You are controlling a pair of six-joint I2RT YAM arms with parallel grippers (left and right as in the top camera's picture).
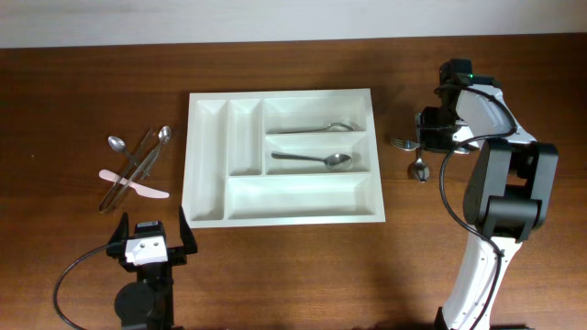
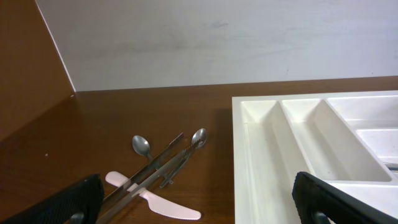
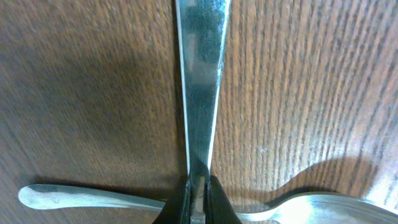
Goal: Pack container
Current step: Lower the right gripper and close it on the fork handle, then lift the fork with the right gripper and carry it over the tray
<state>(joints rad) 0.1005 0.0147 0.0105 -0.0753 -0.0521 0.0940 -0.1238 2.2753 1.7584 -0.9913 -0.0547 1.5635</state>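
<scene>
Pinching a metal handle (image 3: 202, 93), likely a fork's, the right gripper (image 3: 198, 190) sits right of the tray (image 1: 206, 165); the left gripper (image 1: 153, 235) has its fingers wide apart.

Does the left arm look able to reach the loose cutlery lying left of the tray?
Probably yes. The left gripper is open and empty, and the cutlery pile lies just ahead of it, beside the container. Nothing stands between them, though the pieces cross each other.
</scene>
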